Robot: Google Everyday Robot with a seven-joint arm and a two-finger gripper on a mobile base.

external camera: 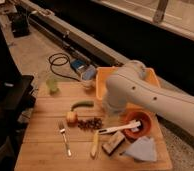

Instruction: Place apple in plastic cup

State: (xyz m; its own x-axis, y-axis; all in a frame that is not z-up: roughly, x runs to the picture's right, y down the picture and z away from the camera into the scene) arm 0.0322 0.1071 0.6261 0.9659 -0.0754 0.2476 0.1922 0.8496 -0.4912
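Reaching the apple (71,117) comes first: it lies on the tabletop (40,147), well apart from the plastic cup (52,85) at the far left corner. The claw (109,110) hangs to the right of it, and I cannot tell how far open it is. Approach centred, clear of the green vegetable (82,104).

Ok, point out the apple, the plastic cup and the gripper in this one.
apple (71,117), camera view, middle of the fruit's front.
plastic cup (52,85), camera view, middle of its green side wall.
gripper: no point, camera view; hidden behind the white arm (132,92), point on its bulky elbow.
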